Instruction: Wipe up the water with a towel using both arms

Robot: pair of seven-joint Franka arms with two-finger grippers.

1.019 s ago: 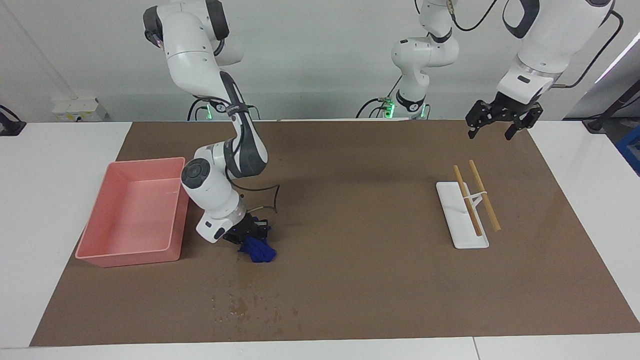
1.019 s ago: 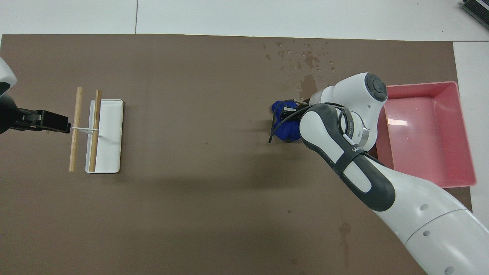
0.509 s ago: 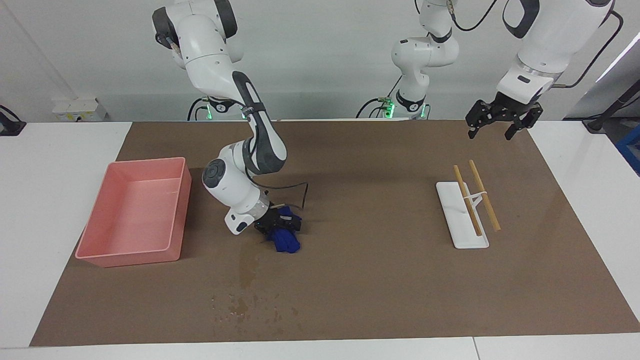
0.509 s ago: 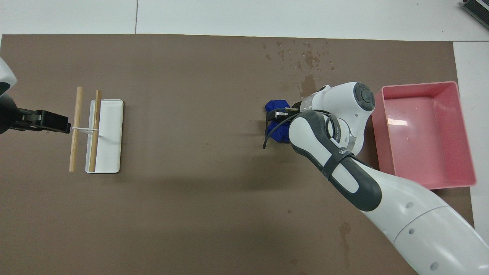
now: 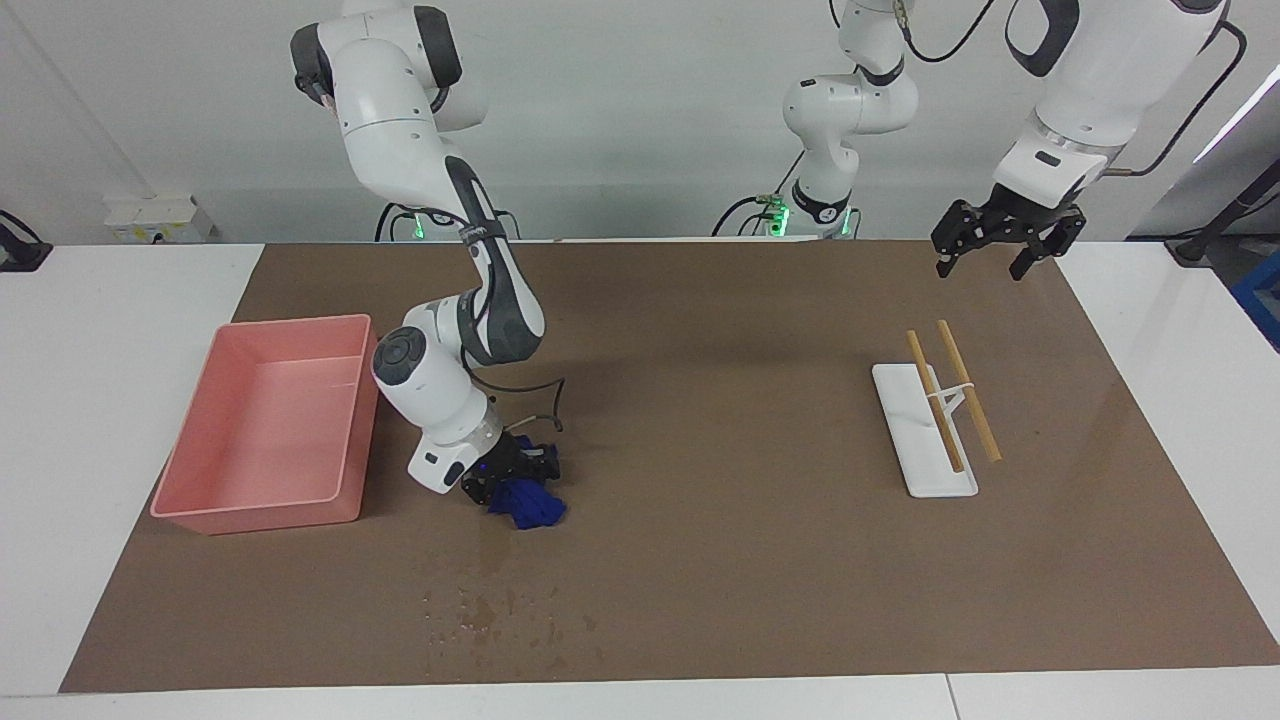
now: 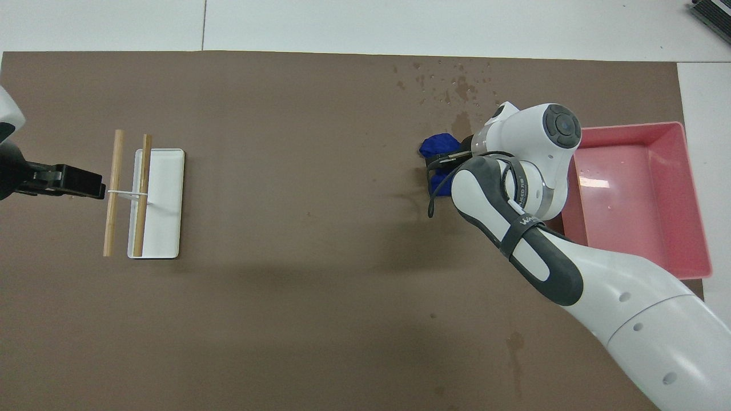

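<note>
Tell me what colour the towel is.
The towel is deep blue, clearest in the facing view.

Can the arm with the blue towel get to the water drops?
Probably yes. The right pincer holds the blue towel on the mat, and the water drops lie just past it, farther from the robots, with nothing between them.

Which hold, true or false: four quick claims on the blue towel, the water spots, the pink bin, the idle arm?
1. The right gripper holds the crumpled blue cloth towel on the brown paper mat. True.
2. The scattered water droplets are all wiped. False: they remain.
3. The towel lies in the pink plastic bin. False: it is beside it, on the mat.
4. The left gripper waits in the air, holding nothing. True.
</note>
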